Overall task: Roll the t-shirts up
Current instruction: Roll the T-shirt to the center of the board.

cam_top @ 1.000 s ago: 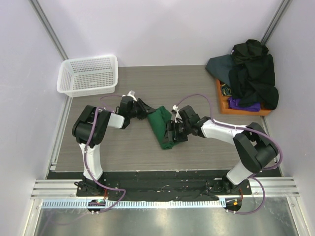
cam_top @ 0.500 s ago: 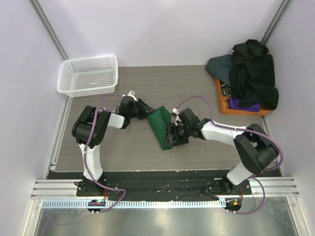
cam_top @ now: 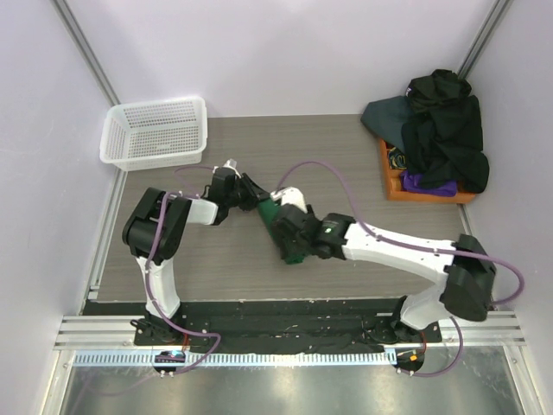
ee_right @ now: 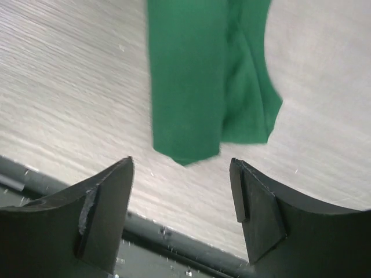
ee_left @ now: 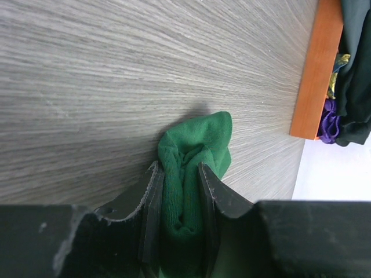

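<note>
The green t-shirt [ee_left: 194,145] is laid out as a long narrow strip on the table [cam_top: 216,259]. One end is bunched and pinched between the jaws of the left gripper [ee_left: 178,171]. The other end lies just ahead of the right gripper [ee_right: 179,165], whose jaws are spread wide with nothing held.

That free end is seen to be uneven, with a second flap sticking out to one side of the main fold. If only the top layer is caught when the right jaws are brought down, the fold is likely to be peeled open rather than rolled. A crooked start could also be caused by the loose flap. On the smooth tabletop the cloth may simply be pushed along, and slack could be bunched up against the left gripper's pinch.
</note>
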### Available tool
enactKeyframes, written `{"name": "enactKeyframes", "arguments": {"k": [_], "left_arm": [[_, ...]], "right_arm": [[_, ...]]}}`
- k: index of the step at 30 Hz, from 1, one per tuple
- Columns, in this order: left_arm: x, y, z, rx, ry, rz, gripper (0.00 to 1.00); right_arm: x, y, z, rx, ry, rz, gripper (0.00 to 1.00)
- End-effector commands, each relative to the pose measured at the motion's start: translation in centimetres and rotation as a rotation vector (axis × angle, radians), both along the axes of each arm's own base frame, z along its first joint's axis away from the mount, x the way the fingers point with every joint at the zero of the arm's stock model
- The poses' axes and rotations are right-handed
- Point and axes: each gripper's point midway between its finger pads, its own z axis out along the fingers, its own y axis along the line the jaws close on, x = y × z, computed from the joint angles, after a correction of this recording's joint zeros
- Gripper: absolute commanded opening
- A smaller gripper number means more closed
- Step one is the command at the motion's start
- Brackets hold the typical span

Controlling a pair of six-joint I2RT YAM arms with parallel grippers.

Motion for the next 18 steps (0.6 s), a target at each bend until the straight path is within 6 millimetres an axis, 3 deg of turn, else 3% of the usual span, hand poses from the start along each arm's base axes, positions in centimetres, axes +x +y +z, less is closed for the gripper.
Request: {"name": "enactKeyframes", "arguments": {"k": [1,2,3,4,6,7,8,9,18], "left_arm": [[0.4,-0.1,2.6,0.023,-0.050,-0.009,0.16],[0.4,-0.1,2.7,0.023,-0.050,-0.009,0.16],[0.4,-0.1,2.8,0.023,-0.052,-0.011,0.16],[0.3,-0.1,2.6,0.024,-0.044,-0.011,0.16],[0.2,-0.1,2.5,0.025,-0.041,-0.013,0.16],[0.2,-0.1,2.6,0.023,-0.042,-0.014,0.16],[0.2,-0.1,2.5,0.024,-0.039,-0.014,0.16],[0.2,-0.1,2.5,0.024,-0.037,-0.015,0.16],[-0.4,0.1,2.0,0.060,0.015,-0.022,0.16]], "right_arm": [[2.6,-0.2,1.9,-0.279,-0.254,-0.087,0.75],[2.0,0.4,1.9,-0.321,-0.273,-0.066,0.75],[2.2,1.0,0.6,-0.389,-0.278,-0.059,0.75],[3.0,1.7,1.7,-0.405,-0.335,-0.084,0.76],[3.4,3.2,1.3,-0.479,-0.375,-0.071,0.79],[3.8,2.9,1.8,-0.537,-0.420,-0.089,0.84],[3.7,3.4,1.7,-0.565,-0.451,-0.089,0.97],[4.0,4.3,1.3,-0.601,-0.472,-0.083,1.00],[5.5,6.3,-1.9,-0.744,-0.531,-0.035,1.00]]}}
